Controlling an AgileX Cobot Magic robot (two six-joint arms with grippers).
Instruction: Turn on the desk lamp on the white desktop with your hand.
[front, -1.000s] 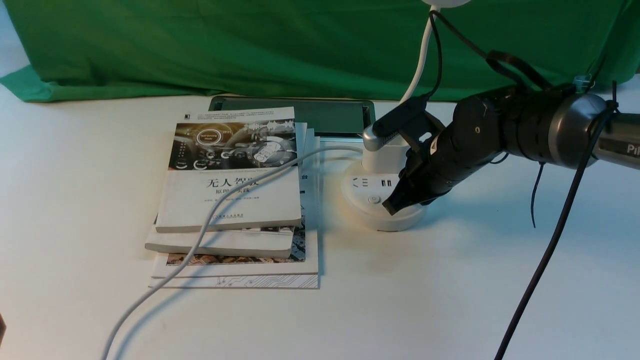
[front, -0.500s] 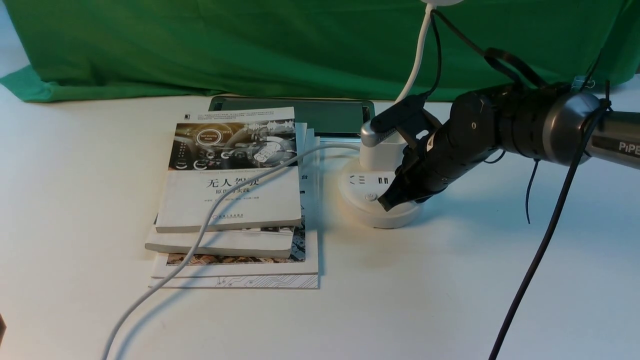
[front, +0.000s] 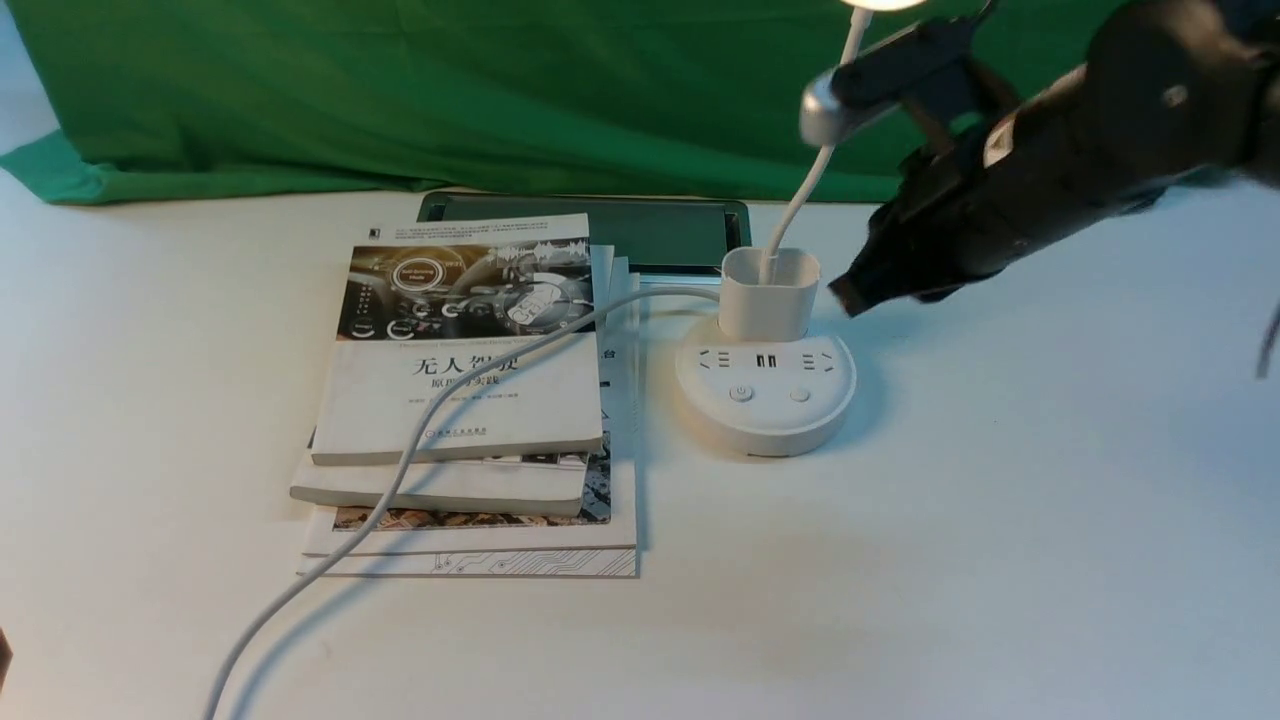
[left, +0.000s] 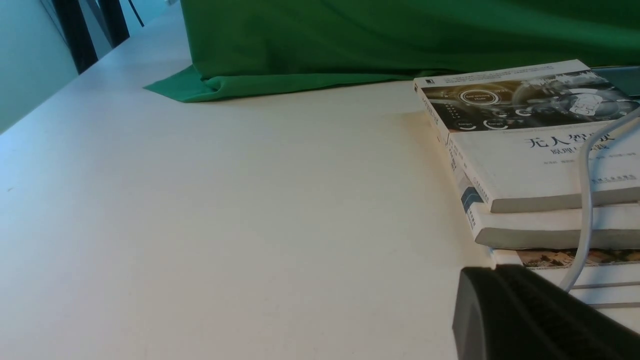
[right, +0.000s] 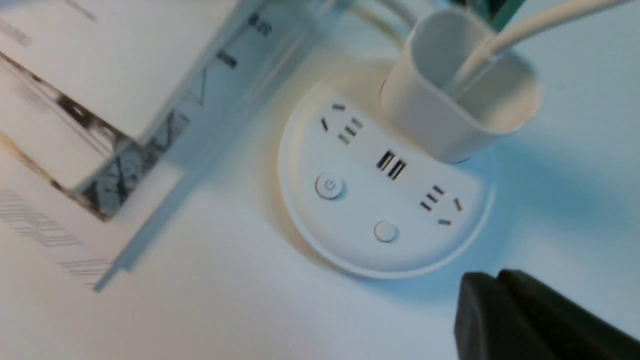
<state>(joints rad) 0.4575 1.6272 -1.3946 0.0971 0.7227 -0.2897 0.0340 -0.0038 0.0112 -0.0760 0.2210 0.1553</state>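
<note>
Legible text is scant: the top book (front: 470, 340) reads "无人" in big chars, and the rest of the title is cut by the white cord (front: 400, 470); smaller print is too tiny to read. The left round button (right: 329, 186) carries a power mark, the other button (right: 385, 231) is plain. The desk lamp (front: 765, 395) sits mid-scene on the white desktop (front: 1000, 520), just right of the book stack. Its flat face w/ sockets and USB ports faces near, the cup holder (front: 768, 292) on its far side. The neck is the long axis: roughly upright out of the holder, leaning right toward the top, where the head (front: 880, 3) shows bright at the frame edge. The right gripper (front: 848, 292) is just right of the holder, not touching the lamp, tip aimed down-left; its fingers lie together w/ only a thin seam, nothing held. Only the front view shows the head, the green cloth (front: 500, 90) in full and a dark panel (front: 585, 230) behind the books. The right wrist view gives the base top close up. The left wrist view has book spines, no lamp base; the left gripper (left: 495, 275) shows only there, as one black corner, so can't tell its state.
</note>
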